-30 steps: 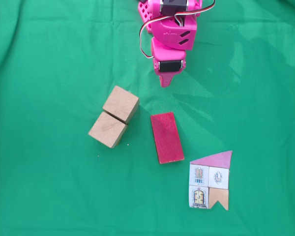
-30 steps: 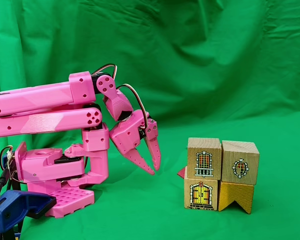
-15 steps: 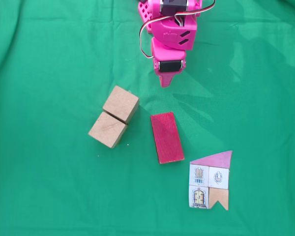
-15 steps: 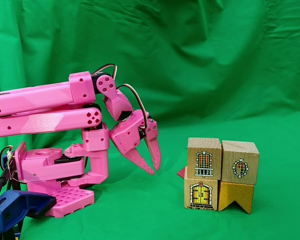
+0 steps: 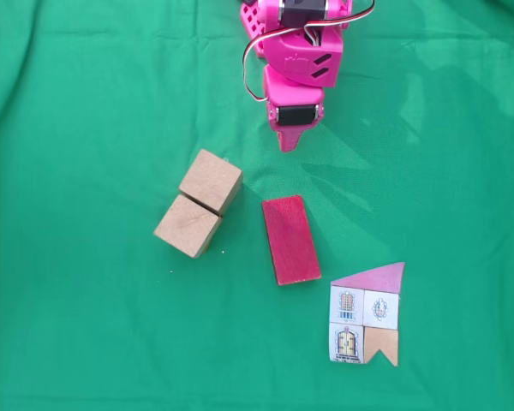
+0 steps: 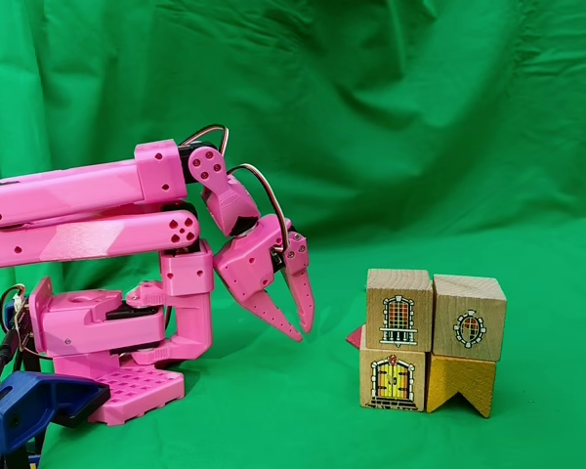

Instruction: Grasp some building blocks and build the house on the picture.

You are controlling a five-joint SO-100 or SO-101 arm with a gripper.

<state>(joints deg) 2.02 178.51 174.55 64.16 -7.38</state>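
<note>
The pink fingers (image 6: pixel 298 330) hang a little above the green-draped table (image 5: pixel 86 342), their tips parted by only a narrow gap and holding nothing, as the side-on fixed view shows; in the top-down fixed view the same fingers (image 5: pixel 284 144) appear as a single tapering pink point below the arm's wrist. Just beyond that point, farther from the arm and slightly to the right in the top-down view, lies the dark red flat block (image 5: pixel 289 239), flat on the cloth with its long side running away from the fingers. To the left of the red block and apart from it sit the two tan cubes (image 5: pixel 199 202), touching each other along one face and set on a diagonal; the nearer cube is lower left of the fingertips in that view. Farthest from the fingers, past the far end of the red block and to its right, is the small house picture (image 5: pixel 366 314), with a pink slanted roof over white squares printed with windows and a door, plus a tan notched piece. In the side-on view the tan cubes show as stacked printed blocks (image 6: pixel 430 342) standing to the right of the fingers, clear of them, with a sliver of red peeking out at their left edge.
</note>
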